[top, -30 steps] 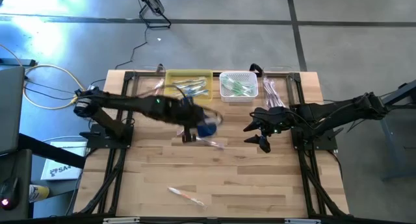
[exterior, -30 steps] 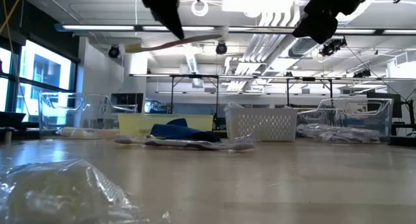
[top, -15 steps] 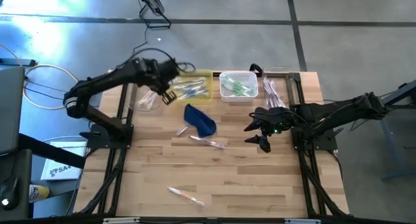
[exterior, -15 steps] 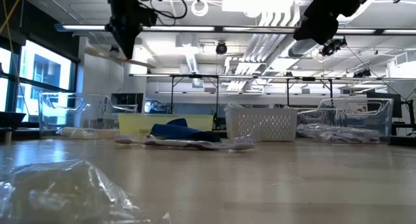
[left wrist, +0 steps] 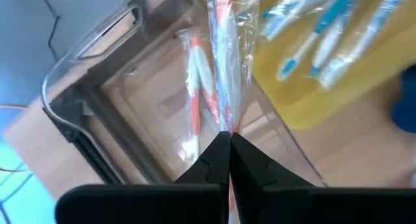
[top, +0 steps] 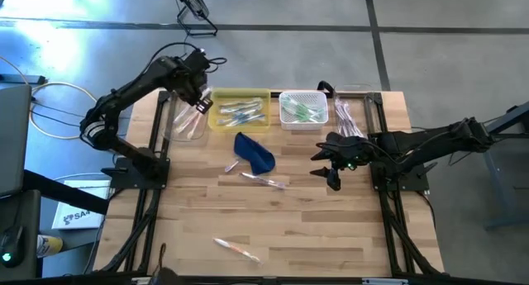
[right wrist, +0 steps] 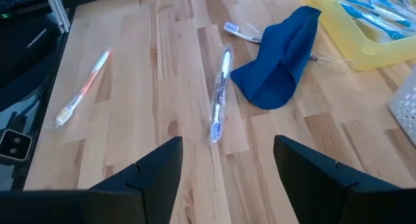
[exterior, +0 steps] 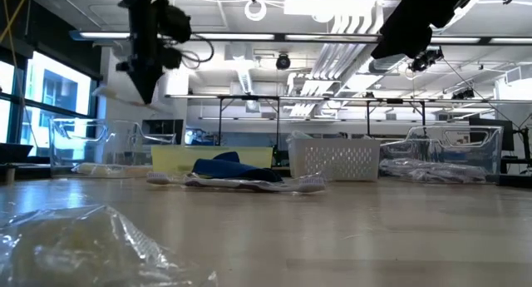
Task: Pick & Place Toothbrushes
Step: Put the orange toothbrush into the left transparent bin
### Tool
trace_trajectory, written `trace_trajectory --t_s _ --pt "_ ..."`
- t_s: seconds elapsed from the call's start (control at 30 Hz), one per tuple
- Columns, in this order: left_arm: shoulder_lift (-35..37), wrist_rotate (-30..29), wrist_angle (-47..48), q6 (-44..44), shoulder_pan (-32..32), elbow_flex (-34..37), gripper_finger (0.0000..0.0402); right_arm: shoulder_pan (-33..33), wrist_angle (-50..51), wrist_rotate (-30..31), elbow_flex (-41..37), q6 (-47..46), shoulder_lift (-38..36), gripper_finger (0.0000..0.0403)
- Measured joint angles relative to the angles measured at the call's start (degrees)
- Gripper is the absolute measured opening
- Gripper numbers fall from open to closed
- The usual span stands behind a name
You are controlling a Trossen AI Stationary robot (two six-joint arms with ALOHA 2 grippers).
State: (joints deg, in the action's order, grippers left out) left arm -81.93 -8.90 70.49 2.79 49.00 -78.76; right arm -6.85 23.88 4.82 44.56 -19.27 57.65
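My left gripper [top: 199,102] hangs over the clear bin [top: 185,122] at the table's far left, shut on an orange-and-white toothbrush in a clear wrapper [left wrist: 224,49]. Two orange toothbrushes lie in that bin. Blue toothbrushes [top: 240,113] fill the yellow bin [top: 225,96], and green ones lie in the white basket [top: 302,108]. On the table lie a wrapped blue toothbrush [right wrist: 220,94], an orange one [right wrist: 84,87] and a white one [right wrist: 239,32] by the blue pouch [top: 254,153]. My right gripper [top: 329,166] waits open at mid-right, above the table. My left gripper pinches the wrapped orange toothbrush between its two fingertips at the wrapper's near end [left wrist: 225,119]. The fingers come steeply from above. The toothbrush runs on past the fingertips, lifted clear above the clear bin; in the low view it juts out sideways [exterior: 112,91] below the gripper.
A second clear bin [top: 350,111] with pink toothbrushes stands at the far right. Crumpled clear wrapping [exterior: 75,245] lies close to the low camera. Bare wood spreads across the table's near half around the orange toothbrush [top: 236,249].
My left gripper has swung from above the blue pouch at mid-table toward the far left corner, turning as it went, and now hangs over the clear bin. It has stayed shut and carried the wrapped toothbrush along, clear of the table.
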Motion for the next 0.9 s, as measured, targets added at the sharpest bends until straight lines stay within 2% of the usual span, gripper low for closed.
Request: trace_trajectory --t_s 0.2,0.37,0.57,0.9 --pt "0.0 2.6 -10.3 -0.2 3.8 9.4 0.0 0.0 0.1 0.1 0.0 -0.1 0.0 0.0234" --pt "0.0 2.4 -14.1 -0.9 6.4 14.3 0.0 0.0 0.1 1.2 0.0 -0.4 0.0 0.0234" --pt "0.0 2.0 -14.1 -1.3 10.2 17.7 0.0 0.0 0.1 1.3 0.0 -0.6 0.0 0.0234" --pt "-0.3 1.3 -17.3 -1.1 10.3 17.9 0.0 0.0 0.0 1.2 0.0 -0.6 0.0 0.0234"
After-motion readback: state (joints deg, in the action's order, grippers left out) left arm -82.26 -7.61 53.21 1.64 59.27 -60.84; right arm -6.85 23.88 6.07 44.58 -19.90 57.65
